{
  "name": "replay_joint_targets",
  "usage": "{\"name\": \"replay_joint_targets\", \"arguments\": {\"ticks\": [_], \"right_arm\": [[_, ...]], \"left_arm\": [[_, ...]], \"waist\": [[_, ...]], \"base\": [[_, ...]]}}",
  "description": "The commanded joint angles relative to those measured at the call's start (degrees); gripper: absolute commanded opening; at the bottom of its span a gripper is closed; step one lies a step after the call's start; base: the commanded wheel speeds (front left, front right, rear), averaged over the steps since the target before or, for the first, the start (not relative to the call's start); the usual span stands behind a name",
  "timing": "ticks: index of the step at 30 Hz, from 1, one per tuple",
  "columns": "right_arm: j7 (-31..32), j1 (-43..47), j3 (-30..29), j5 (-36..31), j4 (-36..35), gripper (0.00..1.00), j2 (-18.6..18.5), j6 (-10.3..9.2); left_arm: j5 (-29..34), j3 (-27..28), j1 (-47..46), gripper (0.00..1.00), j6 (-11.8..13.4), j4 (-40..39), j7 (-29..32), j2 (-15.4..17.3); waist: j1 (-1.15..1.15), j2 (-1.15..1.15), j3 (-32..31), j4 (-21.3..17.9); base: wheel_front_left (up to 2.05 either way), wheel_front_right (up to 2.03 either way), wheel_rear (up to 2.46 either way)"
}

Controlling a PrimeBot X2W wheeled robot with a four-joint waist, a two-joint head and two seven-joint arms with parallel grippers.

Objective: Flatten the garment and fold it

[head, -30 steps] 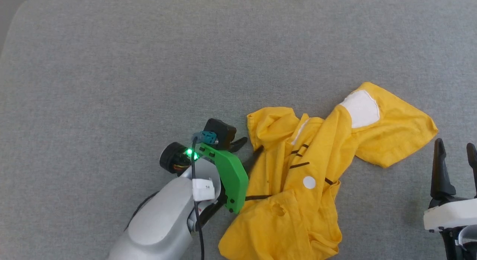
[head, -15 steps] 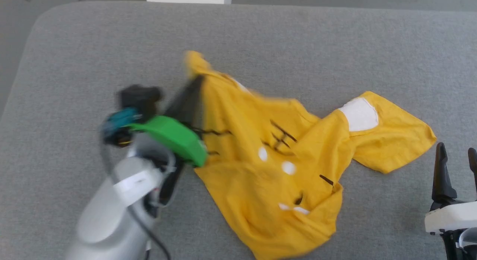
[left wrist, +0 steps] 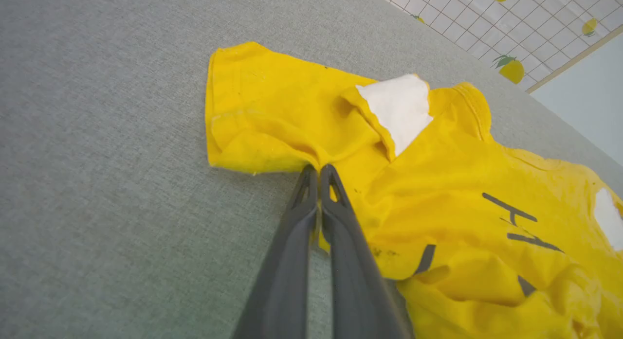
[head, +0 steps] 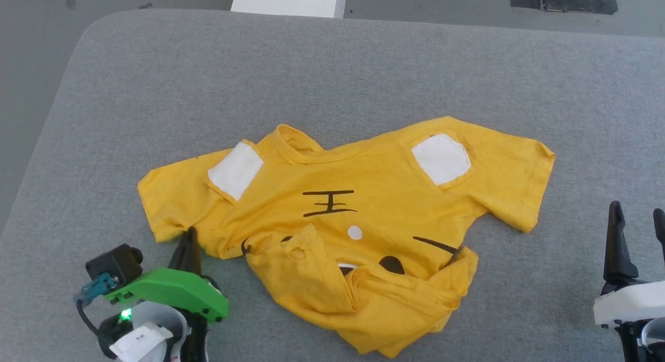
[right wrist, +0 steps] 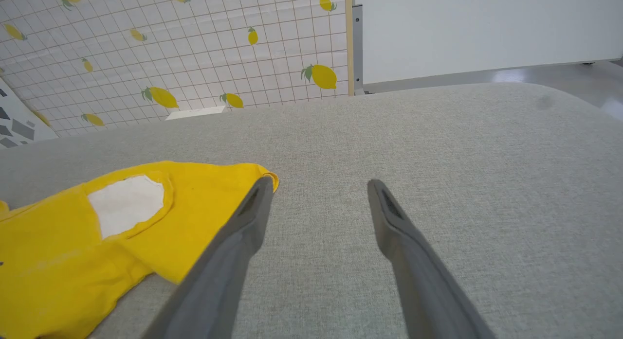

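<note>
The garment (head: 363,196), a yellow short-sleeved T-shirt of soft, creased cotton, lies front up near the middle of the grey padded table top (head: 332,66). Its collar (head: 296,144) points toward the far edge and both sleeves are spread sideways. Its lower hem (head: 332,289) is turned up in a rumpled flap over the belly, so the bottom of the printed face is covered. I make out only the upper part of a black oval (head: 390,264), a white dot (head: 355,232), a few black strokes (head: 328,202), a white patch (head: 236,170) on my left with one edge lifted, and another on my right. A small round hole (head: 297,254) shows in the flap; what lies under the flap I cannot tell. My left pincer (left wrist: 316,169) is closed, its two dark fingers pressed together, their tips at the shirt's edge just below the left sleeve. In the head view a green bracket (head: 166,294) covers most of it. My right pincer (right wrist: 320,184) stands with its fingers wide apart and empty over the bare woven grey cover, just beside the right sleeve's end and not touching it. The head view's edge cuts off its outer finger. Beyond the table stands a tiled wall (right wrist: 194,47) printed with lemons.
</note>
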Motion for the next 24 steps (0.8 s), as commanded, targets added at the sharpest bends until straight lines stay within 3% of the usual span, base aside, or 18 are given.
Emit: {"name": "replay_joint_targets", "arguments": {"ticks": [1, 6, 12, 15, 19, 24], "right_arm": [[0.2, 0.5, -0.1, 0.0, 0.0, 1.00, 0.0, -0.09], [0.7, 1.1, -0.1, 0.0, 0.3, 1.00, 0.0, -0.09], [0.3, 1.9, 0.7, 0.7, 0.8, 1.00, 0.0, -0.09], [-0.2, 2.4, 1.1, 1.1, 1.3, 1.00, 0.0, -0.09], [-0.8, 2.9, 1.9, 1.2, 2.0, 1.00, 0.0, -0.09], [-0.9, 3.3, 2.6, 1.3, 2.6, 1.00, 0.0, -0.09]], "left_arm": [[-0.9, 0.2, 0.2, 1.00, -0.8, 0.1, -0.6, -0.5], [-0.4, 0.6, -0.5, 1.00, -2.8, -2.0, -3.2, 0.0], [9.0, 4.0, -1.5, 1.00, -3.3, -10.7, -11.6, 2.9], [17.4, 10.3, -1.0, 1.00, -4.3, -19.0, -12.1, 0.6], [28.4, 14.7, 3.9, 1.00, -6.4, -24.8, -12.2, -3.3], [33.2, 16.5, 8.8, 1.00, -10.1, -24.8, -12.2, -7.6]], "waist": [[0.00, 0.00, -0.5, 0.2], [0.00, 0.00, -2.3, 0.4], [0.00, 0.00, -3.6, 0.0], [0.00, 0.00, -3.8, -0.2], [0.00, 0.00, -4.3, -0.6], [0.00, 0.00, -4.8, -0.1]], "base": [[0.00, 0.00, 0.00], [0.00, 0.00, 0.00], [0.00, 0.00, 0.00], [0.00, 0.00, 0.00], [0.00, 0.00, 0.00], [0.00, 0.00, 0.00]]}}
